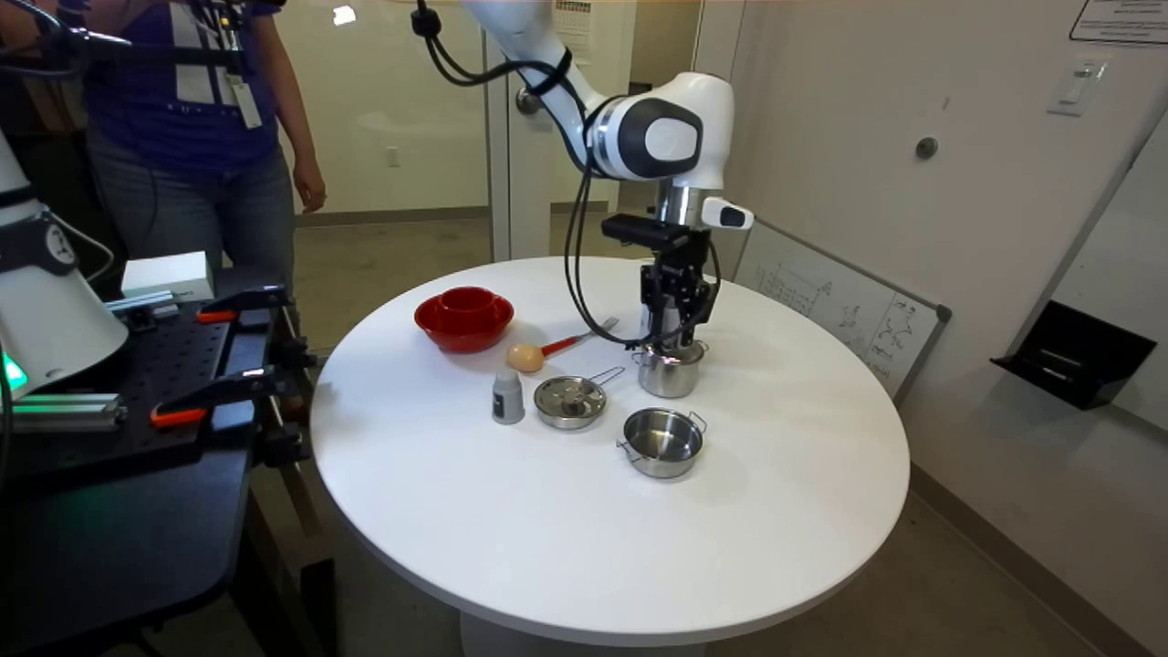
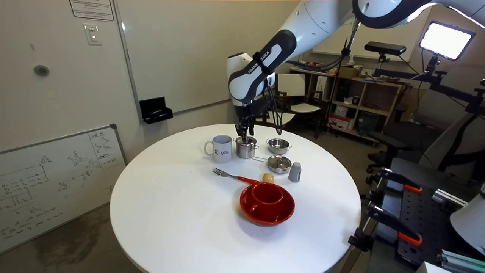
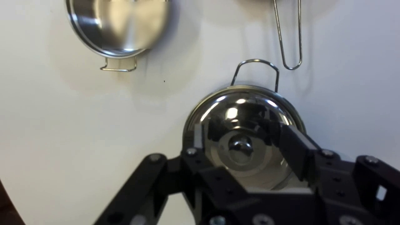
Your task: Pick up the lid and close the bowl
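Observation:
The shiny domed steel lid with a round knob lies on top of the small straight-sided steel bowl, seen from above in the wrist view. The bowl stands upright on the table and also shows in an exterior view; its wire handle shows in the wrist view. My gripper points straight down over the lid, with its fingers wide apart on either side of the knob and a gap to it on both sides. In both exterior views the fingertips are right at the lid's top and hide part of it.
A wider, lower steel bowl and a steel pan with a wire handle stand close by. A white mug stands beside the pot. A grey shaker, an egg, a fork and red bowls are also on the table.

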`<action>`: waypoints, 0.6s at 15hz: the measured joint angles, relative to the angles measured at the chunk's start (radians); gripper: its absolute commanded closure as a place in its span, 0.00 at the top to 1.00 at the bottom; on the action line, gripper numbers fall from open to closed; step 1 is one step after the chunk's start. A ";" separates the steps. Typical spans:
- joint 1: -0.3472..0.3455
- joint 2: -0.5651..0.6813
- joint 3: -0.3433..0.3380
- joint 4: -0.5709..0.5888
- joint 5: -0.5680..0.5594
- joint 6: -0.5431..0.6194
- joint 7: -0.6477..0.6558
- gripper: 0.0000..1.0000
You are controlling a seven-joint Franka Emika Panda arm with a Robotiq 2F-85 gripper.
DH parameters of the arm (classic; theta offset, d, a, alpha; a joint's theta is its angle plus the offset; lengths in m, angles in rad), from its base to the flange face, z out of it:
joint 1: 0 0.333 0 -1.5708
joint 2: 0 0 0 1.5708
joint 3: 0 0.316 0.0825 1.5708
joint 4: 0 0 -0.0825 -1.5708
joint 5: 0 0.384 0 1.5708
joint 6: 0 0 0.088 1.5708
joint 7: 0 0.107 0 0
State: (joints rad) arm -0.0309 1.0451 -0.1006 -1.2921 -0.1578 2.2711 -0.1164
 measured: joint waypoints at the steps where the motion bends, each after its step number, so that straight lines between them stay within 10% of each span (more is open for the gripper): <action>1: -0.001 -0.003 0.000 -0.005 0.000 0.001 0.009 0.99; 9: -0.005 -0.151 -0.011 -0.151 0.001 0.055 0.120 1.00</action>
State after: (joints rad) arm -0.0361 0.8938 -0.1117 -1.4431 -0.1570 2.3257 0.0036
